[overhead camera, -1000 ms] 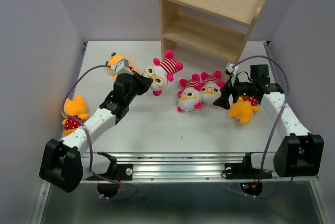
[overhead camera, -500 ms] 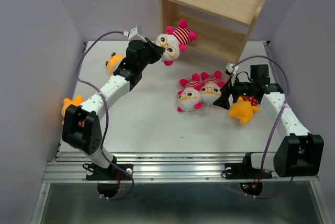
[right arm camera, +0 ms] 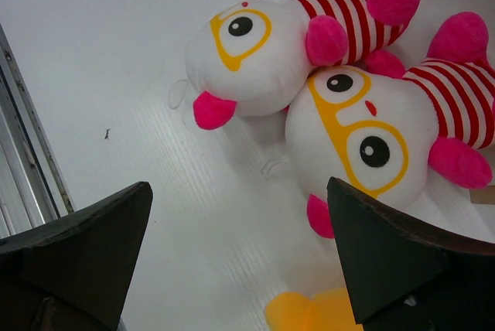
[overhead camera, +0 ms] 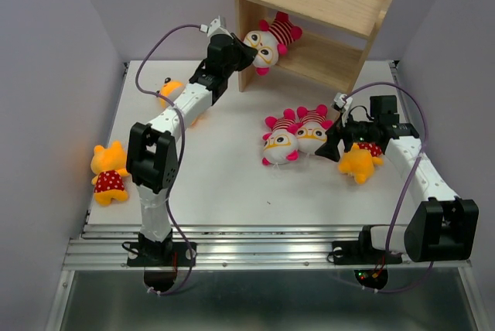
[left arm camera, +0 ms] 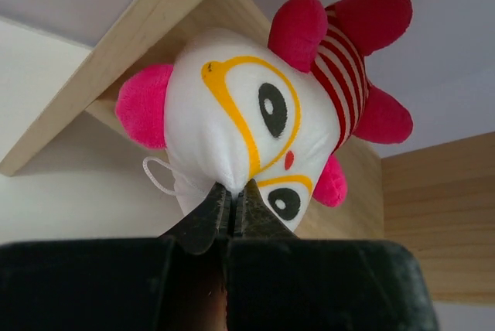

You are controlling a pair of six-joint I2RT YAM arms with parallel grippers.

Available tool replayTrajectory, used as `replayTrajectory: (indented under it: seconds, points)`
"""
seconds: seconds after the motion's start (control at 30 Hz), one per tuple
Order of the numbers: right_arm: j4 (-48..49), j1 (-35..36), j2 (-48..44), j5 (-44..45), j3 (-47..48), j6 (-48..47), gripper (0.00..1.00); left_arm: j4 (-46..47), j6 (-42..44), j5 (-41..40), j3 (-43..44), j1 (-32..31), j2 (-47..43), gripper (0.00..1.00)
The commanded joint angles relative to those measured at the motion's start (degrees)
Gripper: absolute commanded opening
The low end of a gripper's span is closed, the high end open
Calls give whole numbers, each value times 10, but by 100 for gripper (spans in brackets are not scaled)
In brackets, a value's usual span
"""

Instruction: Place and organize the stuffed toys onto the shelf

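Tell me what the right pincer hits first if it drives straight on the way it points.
Most likely the nearer striped toy: its white face lies just ahead of the open right pincer, a little to one side. The second striped toy lies farther on. Depth is hard to judge.

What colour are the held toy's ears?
Pink ears on the white-faced striped plush toy; clearest in left wrist view.

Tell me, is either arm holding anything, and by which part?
The left gripper pinches a striped toy by its white head; the right gripper is open, holding nothing.
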Motion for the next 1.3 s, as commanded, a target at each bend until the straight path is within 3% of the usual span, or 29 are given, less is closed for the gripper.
replayTrajectory:
  seconds: [0.0, 0.33, 0.57, 0.93, 1.27]
  points:
    - [4, 0, -16, 0, 9, 2, 100, 14, -27, -26, 83, 0, 23, 0]
    - [4, 0, -25, 4, 2, 6, 100, -16, -65, -71, 129, 0, 56, 0]
    - [4, 0, -29, 2, 2, 7, 100, -15, -86, -95, 102, 0, 39, 11]
    - [3, 0, -32, -1, 9, 6, 100, -5, -106, -77, 78, 1, 27, 46]
    - [1, 0, -41, 0, 10, 7, 100, 56, -84, -38, 21, 0, -23, 69]
